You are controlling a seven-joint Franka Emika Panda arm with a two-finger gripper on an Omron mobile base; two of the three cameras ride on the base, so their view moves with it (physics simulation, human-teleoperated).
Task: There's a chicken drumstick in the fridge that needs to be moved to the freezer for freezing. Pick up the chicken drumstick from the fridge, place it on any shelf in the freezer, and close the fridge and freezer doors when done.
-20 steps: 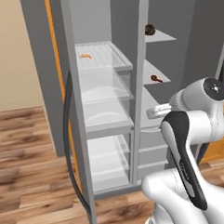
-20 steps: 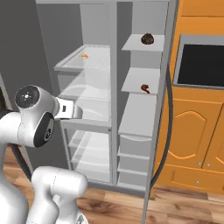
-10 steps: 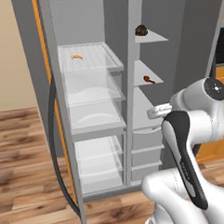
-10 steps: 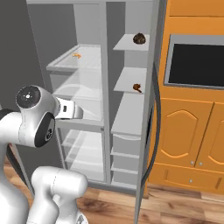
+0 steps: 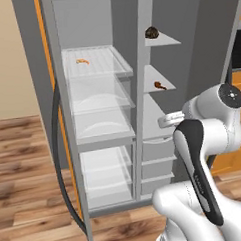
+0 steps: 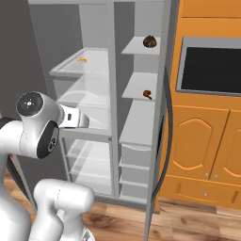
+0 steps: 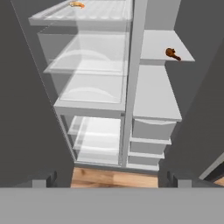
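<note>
Left base view, item by item.

- Change noted: against the pictures of a second ago the whole unit sits further left in this view and further left in the right base view. The base has driven, so the camera moved. The contents lie on the same shelves as before.
- gripper (image 7: pixel 111 183): one. Its two dark tips rise at the bottom corners of the hand view, wide apart, with nothing between them.
- chicken drumstick (image 5: pixel 159 85) (image 6: pixel 147 94) (image 7: pixel 172 54): one. It lies on the middle solid shelf of the narrower compartment, upper right of the hand view, well apart from the gripper.
- freezer (image 5: pixel 164 107): one, narrower, right of centre. Three solid shelves are counted.
- fridge (image 5: pixel 100 118): one, wider, left of centre, with one ribbed shelf at top and clear drawers below it.
- fridge and freezer doors: two, both standing open. One is at the left edge (image 5: pixel 38 91) and the other at the upper right (image 5: pixel 216 42).
- curled orange piece (image 5: pixel 82 61): one, on the ribbed shelf.
- round dark-brown lump (image 5: pixel 151 32): one, on the top solid shelf.

Judgement: the drumstick appears to be shelved in the freezer already. With the hand empty, what seems left of the task is shutting the two doors, and the drive probably sets up for that.
</note>
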